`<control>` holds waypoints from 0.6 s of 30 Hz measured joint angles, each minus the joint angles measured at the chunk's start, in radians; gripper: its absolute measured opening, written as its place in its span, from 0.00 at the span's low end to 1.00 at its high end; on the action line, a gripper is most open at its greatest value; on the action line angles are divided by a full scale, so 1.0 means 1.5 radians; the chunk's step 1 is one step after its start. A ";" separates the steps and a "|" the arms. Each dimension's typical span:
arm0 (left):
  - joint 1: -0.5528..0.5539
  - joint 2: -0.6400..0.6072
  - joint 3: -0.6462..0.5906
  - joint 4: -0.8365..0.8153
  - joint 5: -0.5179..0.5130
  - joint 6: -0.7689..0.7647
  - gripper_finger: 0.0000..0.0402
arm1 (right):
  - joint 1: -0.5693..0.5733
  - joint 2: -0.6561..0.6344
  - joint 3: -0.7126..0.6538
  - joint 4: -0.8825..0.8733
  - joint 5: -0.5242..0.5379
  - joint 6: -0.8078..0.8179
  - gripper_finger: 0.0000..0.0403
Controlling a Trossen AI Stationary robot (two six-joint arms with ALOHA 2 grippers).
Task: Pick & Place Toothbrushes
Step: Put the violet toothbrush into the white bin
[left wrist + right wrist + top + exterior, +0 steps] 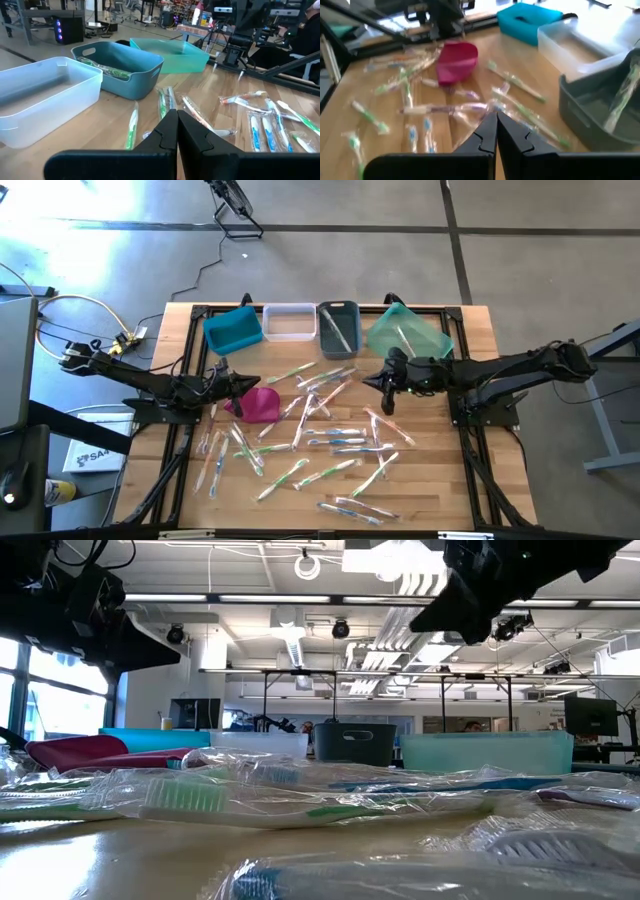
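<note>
Two dozen or so: thin wrapped toothbrushes [330,442], clear/white/green/blue handles, scattered over centre & near half of wooden table [440,480].
Bins: far edge, one row – blue plastic bin [233,329], clear bin [289,321], grey bin [338,328] w/ a green-handled brush inside, teal bin [408,332].
Obstacle: magenta pouch-like thing [258,403] lies among brushes, just beside left gripper.
Left gripper [238,385]: above table's left-centre, fingers together, holds nothing.
Right gripper [372,381]: right-centre, near teal bin, fingers together, empty.
</note>
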 joint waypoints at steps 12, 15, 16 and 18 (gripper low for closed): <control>0.000 0.000 0.000 0.000 0.000 0.000 0.00 | 0.026 0.001 0.000 -0.197 -0.056 0.146 0.01; 0.000 0.000 0.000 0.000 0.000 0.000 0.00 | 0.026 0.001 0.000 -0.246 -0.077 0.171 0.01; 0.000 0.000 0.000 0.000 0.000 0.000 0.00 | 0.026 0.001 0.000 -0.256 -0.082 0.177 0.01; 0.000 0.000 0.000 0.000 0.000 0.000 0.00 | 0.026 0.001 0.000 -0.272 -0.086 0.189 0.01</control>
